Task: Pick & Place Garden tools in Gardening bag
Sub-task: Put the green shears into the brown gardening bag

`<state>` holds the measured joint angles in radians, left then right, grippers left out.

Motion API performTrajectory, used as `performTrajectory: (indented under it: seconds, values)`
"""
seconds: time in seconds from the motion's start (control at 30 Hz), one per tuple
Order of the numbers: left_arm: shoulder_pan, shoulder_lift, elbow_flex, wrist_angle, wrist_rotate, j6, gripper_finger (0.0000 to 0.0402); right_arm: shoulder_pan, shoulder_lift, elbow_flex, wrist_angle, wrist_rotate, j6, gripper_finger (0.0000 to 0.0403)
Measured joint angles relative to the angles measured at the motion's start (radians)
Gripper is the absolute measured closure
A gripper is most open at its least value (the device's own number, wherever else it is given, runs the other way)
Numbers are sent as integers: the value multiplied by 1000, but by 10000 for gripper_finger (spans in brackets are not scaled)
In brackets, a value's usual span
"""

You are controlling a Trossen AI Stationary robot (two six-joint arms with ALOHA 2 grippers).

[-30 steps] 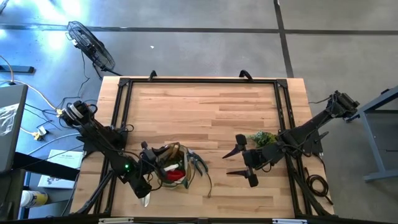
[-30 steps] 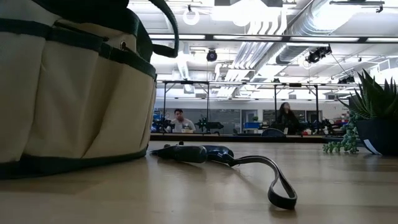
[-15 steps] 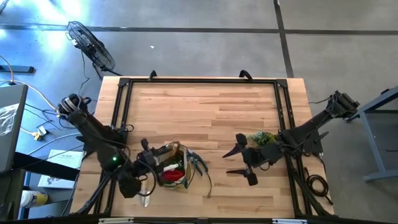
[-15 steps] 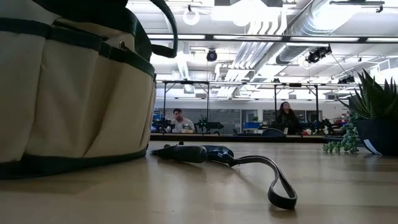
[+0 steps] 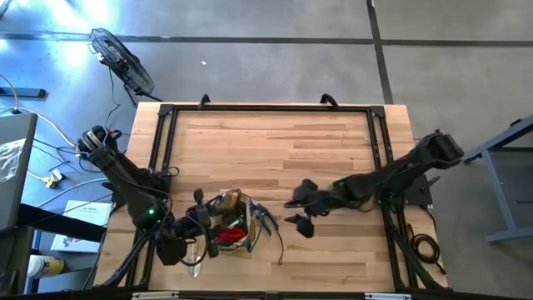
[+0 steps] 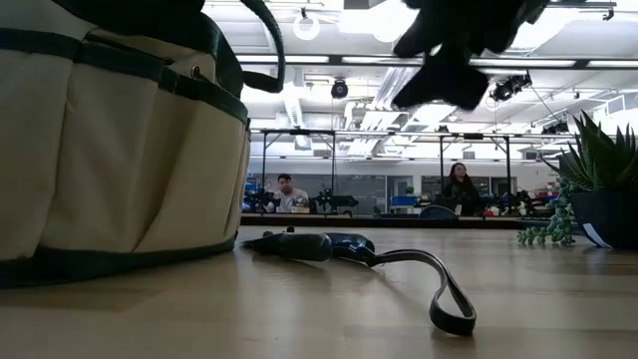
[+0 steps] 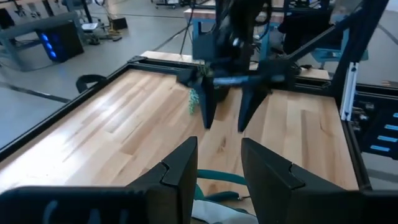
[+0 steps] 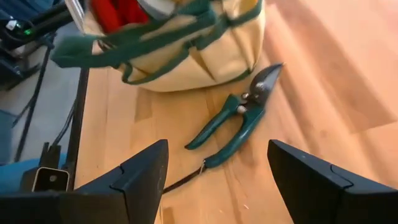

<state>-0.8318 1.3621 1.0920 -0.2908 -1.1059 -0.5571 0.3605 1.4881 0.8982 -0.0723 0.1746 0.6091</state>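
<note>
The tan gardening bag (image 5: 233,218) with dark green trim stands on its base near the table's near-left; it also shows in the low view (image 6: 120,150). A red item (image 8: 121,12) sits inside it. Dark-handled pruners (image 8: 239,118) lie flat on the table just right of the bag (image 5: 265,221), their strap loop (image 6: 449,297) trailing toward the near edge. My right gripper (image 5: 298,207) is open above the table, right of the pruners, touching nothing. My left gripper (image 5: 202,222) is open and empty at the bag's left rim; its fingers (image 7: 186,168) point toward the table's right.
A leafy green sprig (image 5: 350,185) and a potted plant (image 6: 598,189) stand at the right, partly under my right arm. A pale metal blade (image 5: 193,265) shows near the front edge by my left arm. The far half of the table (image 5: 266,142) is bare wood.
My right gripper has gone toward the table's left edge, away from the sprig and toward the pruners, and has come into the top of the low view. My left arm has risen. The bag and pruners have stayed put.
</note>
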Motion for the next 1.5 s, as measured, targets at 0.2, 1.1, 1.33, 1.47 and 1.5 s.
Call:
performTrajectory:
  seconds: [0.2,1.1,1.33,1.47,1.5]
  values:
    - [0,0,0,0,29,0,284,-17,134,0,165,-106,2,137]
    - [0,98,-2,-3,283,-156,284,-5,351,0,272,115,131,137]
    - [0,116,-2,5,277,-159,284,21,351,1,282,140,133,137]
    - [0,116,-2,5,243,-158,284,26,354,47,247,141,122,137]
    - [0,116,-2,5,235,-158,284,26,359,66,231,141,111,137]
